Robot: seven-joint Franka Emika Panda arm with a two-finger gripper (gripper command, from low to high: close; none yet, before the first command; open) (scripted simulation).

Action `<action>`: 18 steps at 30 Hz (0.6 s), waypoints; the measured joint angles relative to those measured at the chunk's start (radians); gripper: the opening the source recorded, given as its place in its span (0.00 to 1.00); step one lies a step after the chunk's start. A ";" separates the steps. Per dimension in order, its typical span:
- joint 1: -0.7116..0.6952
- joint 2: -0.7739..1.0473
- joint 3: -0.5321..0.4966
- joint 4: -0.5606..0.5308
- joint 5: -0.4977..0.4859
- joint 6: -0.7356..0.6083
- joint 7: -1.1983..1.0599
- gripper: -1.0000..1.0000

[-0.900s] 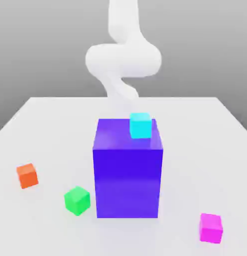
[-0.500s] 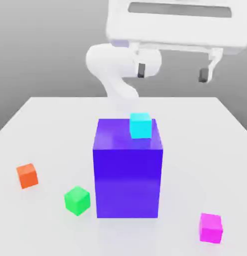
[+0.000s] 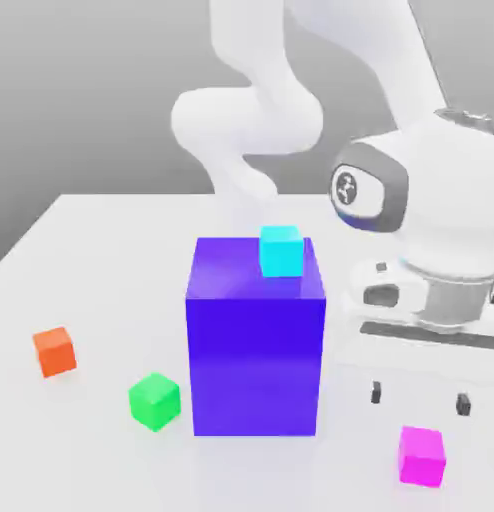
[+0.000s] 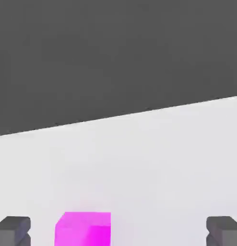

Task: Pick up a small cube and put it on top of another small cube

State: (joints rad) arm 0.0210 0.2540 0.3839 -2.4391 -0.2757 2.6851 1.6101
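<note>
Tool (image 3: 419, 398) is spread wide, nothing between the fingers, pointing down at the tabletop (image 3: 101, 250) on the exterior view's right. The two dark fingertips (image 3: 375, 393) hang above the surface, not touching it. Magenta cube (image 3: 422, 456) sits on the tabletop just below the tool, closer to the camera in the exterior view, apart from both fingertips. In the hand view the magenta cube (image 4: 83, 228) lies between the two pads (image 4: 14, 230) but off-centre, nearer one pad than the other, clear of both. Tool (image 4: 118, 231) brackets it loosely; cannot tell from the frames how high the fingertips stand above the cube top. Green cube (image 3: 154, 401) is well apart from the tool, on the far side of the big blue-purple block (image 3: 256, 340), toward the exterior view's left, resting on the tabletop just beside the block's lower corner with a gap between them. Cyan cube (image 3: 282, 250) sits on top of the block near its back right corner, higher than the fingertips and to the tool's side. Orange-red cube (image 3: 55, 351) is the farthest from the tool, alone near the tabletop's left edge in the exterior view. Wrist and white arm links rise behind the tool.
</note>
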 joint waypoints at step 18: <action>0.028 0.060 -0.018 -0.003 0.010 0.036 0.015 0.00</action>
State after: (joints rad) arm 0.0490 0.3139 0.3657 -2.4423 -0.2662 2.7209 1.6253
